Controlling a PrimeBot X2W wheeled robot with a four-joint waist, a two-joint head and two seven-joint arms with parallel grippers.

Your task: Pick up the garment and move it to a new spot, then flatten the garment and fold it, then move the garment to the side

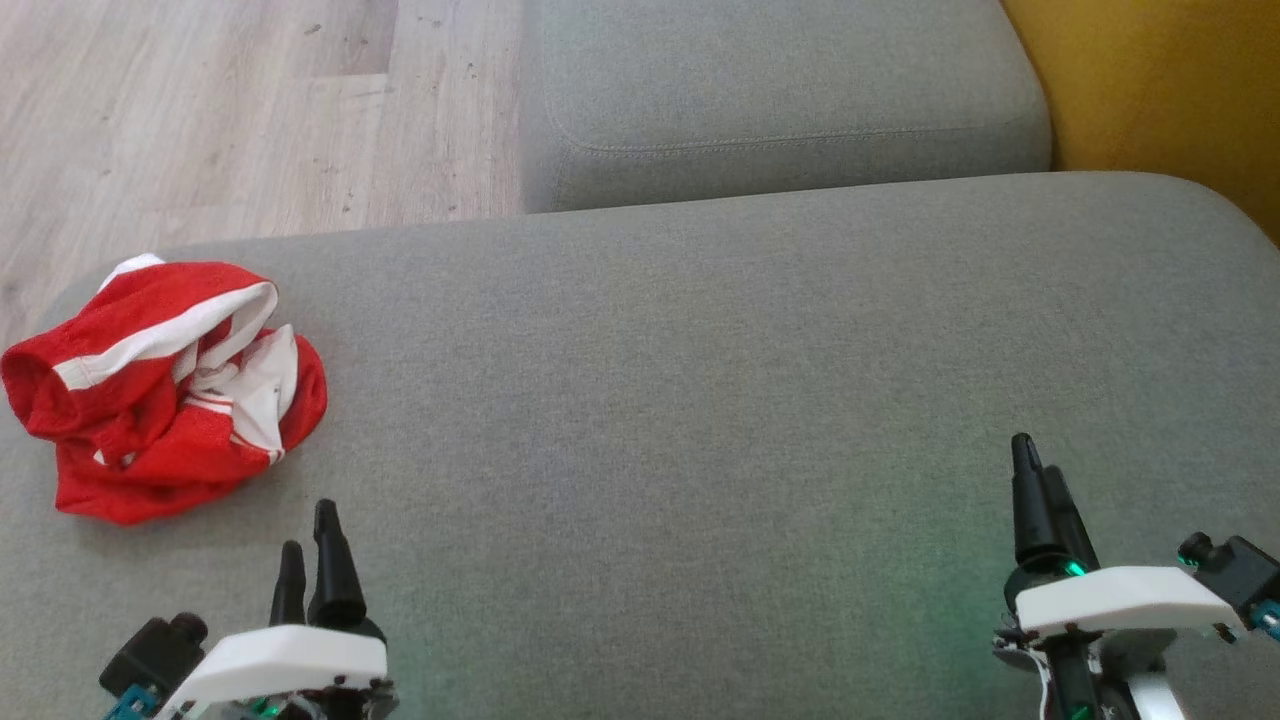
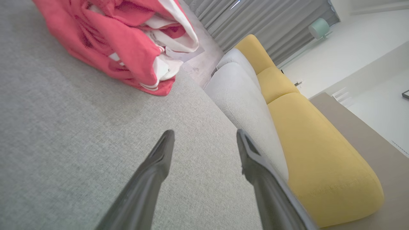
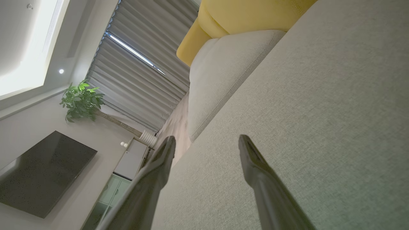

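A red and white garment [image 1: 165, 385] lies crumpled in a heap at the left end of the grey sofa seat [image 1: 700, 400]. In the left wrist view the garment [image 2: 127, 48] sits ahead and to the left of the fingers. My left gripper [image 1: 310, 535] hovers over the seat just below and right of the heap, apart from it, open and empty [image 2: 204, 137]. My right gripper [image 1: 1035, 480] stands far to the right over bare cushion, open with nothing between its fingers [image 3: 207, 142].
A second grey cushion [image 1: 780, 90] lies beyond the seat, with a yellow cushion [image 1: 1160, 90] at the far right. Wooden floor [image 1: 230, 110] shows past the seat's far left edge. Across the room are a curtain [image 3: 134, 80], a plant [image 3: 81, 100] and a dark screen [image 3: 41, 172].
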